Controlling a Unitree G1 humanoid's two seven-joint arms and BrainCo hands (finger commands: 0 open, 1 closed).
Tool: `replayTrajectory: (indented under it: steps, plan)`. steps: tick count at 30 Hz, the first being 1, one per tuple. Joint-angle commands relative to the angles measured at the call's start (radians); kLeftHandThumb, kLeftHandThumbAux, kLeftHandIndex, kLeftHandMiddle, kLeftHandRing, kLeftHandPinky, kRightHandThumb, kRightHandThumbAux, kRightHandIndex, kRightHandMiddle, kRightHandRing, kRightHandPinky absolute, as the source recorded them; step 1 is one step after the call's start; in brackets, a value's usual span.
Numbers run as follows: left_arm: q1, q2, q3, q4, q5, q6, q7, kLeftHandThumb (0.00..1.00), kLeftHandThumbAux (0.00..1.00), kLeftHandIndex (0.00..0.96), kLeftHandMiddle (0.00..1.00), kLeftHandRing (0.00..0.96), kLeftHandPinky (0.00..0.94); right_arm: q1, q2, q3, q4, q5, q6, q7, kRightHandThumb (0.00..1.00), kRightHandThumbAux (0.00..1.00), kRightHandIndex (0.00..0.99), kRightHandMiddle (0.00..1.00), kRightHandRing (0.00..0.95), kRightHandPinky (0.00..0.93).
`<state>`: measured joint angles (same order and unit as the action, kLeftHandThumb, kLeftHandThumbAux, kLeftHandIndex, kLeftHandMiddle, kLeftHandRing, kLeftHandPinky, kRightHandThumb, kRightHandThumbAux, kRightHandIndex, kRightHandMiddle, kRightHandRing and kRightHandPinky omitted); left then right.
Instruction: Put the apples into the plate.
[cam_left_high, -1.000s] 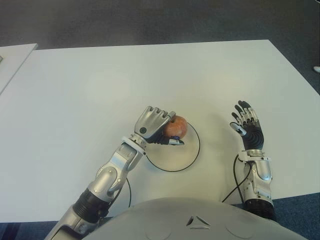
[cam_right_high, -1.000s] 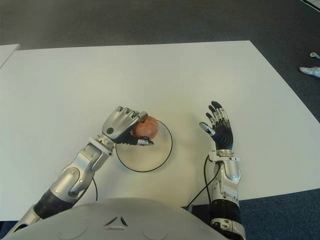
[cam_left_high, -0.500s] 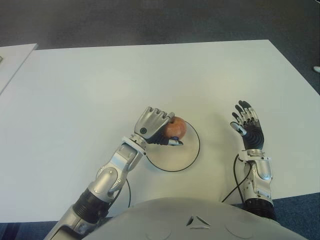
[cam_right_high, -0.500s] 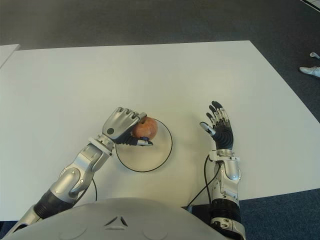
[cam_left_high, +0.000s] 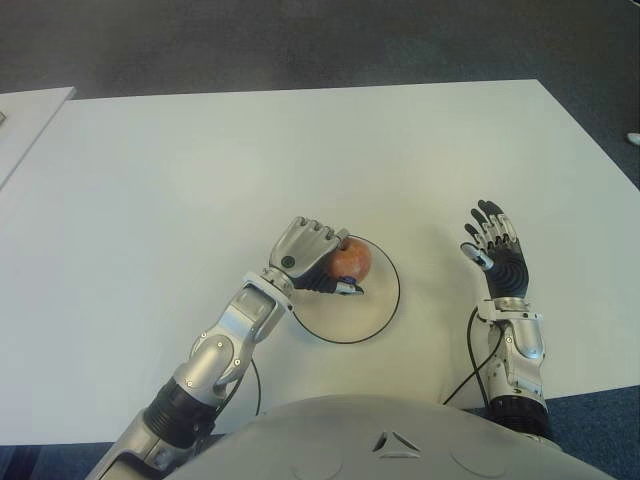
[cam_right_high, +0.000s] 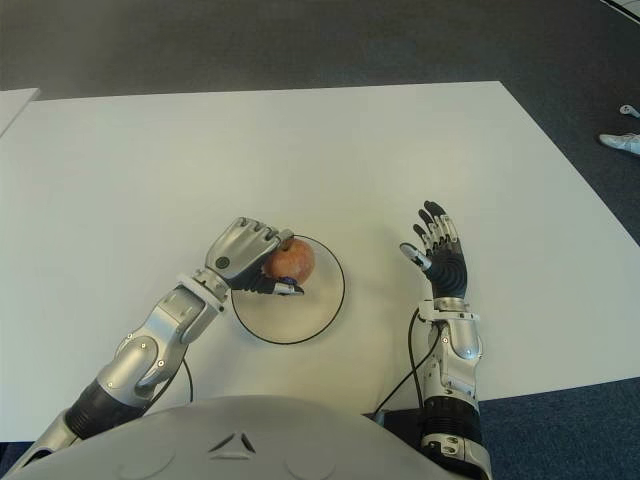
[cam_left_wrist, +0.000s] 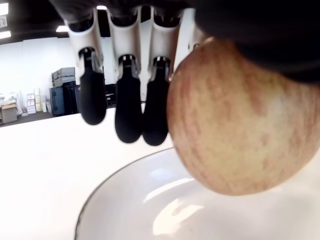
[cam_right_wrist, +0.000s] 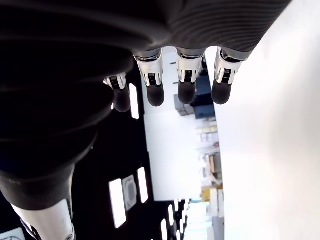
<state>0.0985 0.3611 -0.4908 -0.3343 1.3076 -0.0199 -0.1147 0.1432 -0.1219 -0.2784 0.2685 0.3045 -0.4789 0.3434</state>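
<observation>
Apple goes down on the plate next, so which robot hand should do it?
The left robot hand: it already grips the apple over the plate. The right robot hand is open, off beside the plate.

The left hand's fingers (cam_left_wrist: 128, 107) grip a reddish apple (cam_left_wrist: 240, 120) just above the white plate (cam_left_wrist: 150, 210).

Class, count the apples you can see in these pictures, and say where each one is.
1. The single apple is gripped in the left hand, just above the far part of the plate. None shows elsewhere on the table.
</observation>
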Motion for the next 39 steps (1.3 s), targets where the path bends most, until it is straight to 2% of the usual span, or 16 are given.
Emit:
replayTrajectory:
  steps: [1, 11, 16, 25, 30, 35, 39]
  plan:
    - [0.005, -0.003, 0.000, -0.027, 0.002, 0.015, -0.038, 0.213, 0.266, 0.250, 0.300, 0.277, 0.262, -0.005, 0.000, 0.001, 0.003, 0.008, 0.025, -0.006, 0.096, 0.749, 0.109, 0.061, 0.033, 0.037]
    - [0.017, -0.014, 0.004, -0.051, -0.003, 0.038, -0.096, 0.131, 0.231, 0.083, 0.099, 0.063, 0.038, -0.005, -0.002, 0.003, -0.002, 0.006, 0.031, -0.008, 0.092, 0.744, 0.109, 0.062, 0.031, 0.033]
    - [0.033, -0.019, 0.006, -0.083, -0.008, 0.054, -0.144, 0.128, 0.208, 0.018, 0.023, 0.011, 0.006, -0.006, -0.001, 0.003, -0.002, 0.008, 0.037, -0.011, 0.101, 0.732, 0.111, 0.058, 0.027, 0.028]
    - [0.044, -0.008, 0.022, -0.147, -0.039, 0.050, -0.229, 0.161, 0.176, 0.000, 0.000, 0.000, 0.000, -0.007, -0.003, 0.006, -0.005, 0.007, 0.044, -0.008, 0.098, 0.731, 0.105, 0.062, 0.027, 0.025]
    - [0.061, 0.003, 0.037, -0.181, -0.068, 0.030, -0.215, 0.160, 0.151, 0.000, 0.000, 0.000, 0.000, -0.003, -0.003, 0.009, -0.004, -0.002, 0.035, -0.010, 0.089, 0.739, 0.104, 0.058, 0.023, 0.019]
    - [0.084, -0.003, 0.053, -0.181, -0.067, 0.011, -0.130, 0.139, 0.147, 0.000, 0.000, 0.000, 0.000, 0.003, 0.006, 0.013, -0.017, -0.005, 0.034, -0.018, 0.089, 0.734, 0.105, 0.055, 0.022, 0.021]
    - [0.122, -0.037, 0.079, -0.156, -0.080, 0.037, -0.038, 0.122, 0.170, 0.000, 0.000, 0.000, 0.000, 0.007, 0.005, 0.016, -0.021, -0.008, 0.035, -0.025, 0.098, 0.732, 0.109, 0.054, 0.021, 0.019]
